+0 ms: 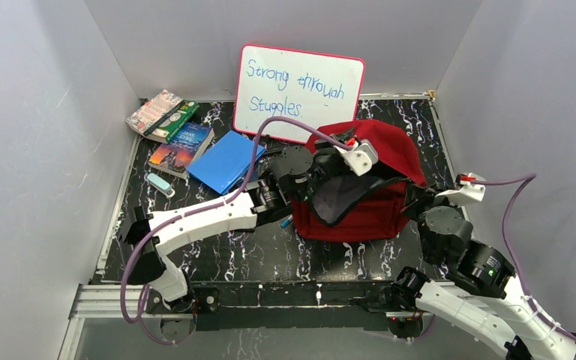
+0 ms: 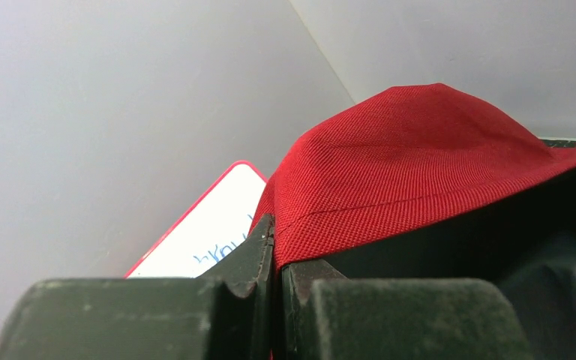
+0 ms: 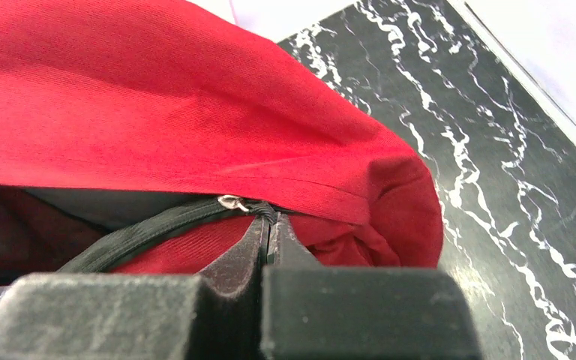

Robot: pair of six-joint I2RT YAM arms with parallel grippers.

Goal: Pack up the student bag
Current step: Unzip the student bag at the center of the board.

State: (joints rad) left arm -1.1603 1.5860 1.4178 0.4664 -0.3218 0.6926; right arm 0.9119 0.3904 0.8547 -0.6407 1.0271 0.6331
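At the student bag [image 1: 360,219] rim, left jaws tight on fabric, right jaws on the zipper's pull cord.

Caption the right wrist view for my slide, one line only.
Close-up: right gripper pinching the student bag at its zipper edge, above the black marbled table.

I've got the red student bag [image 1: 360,219] slumped right of the tabletop's middle, mouth gaping, greyish lining showing, I think.
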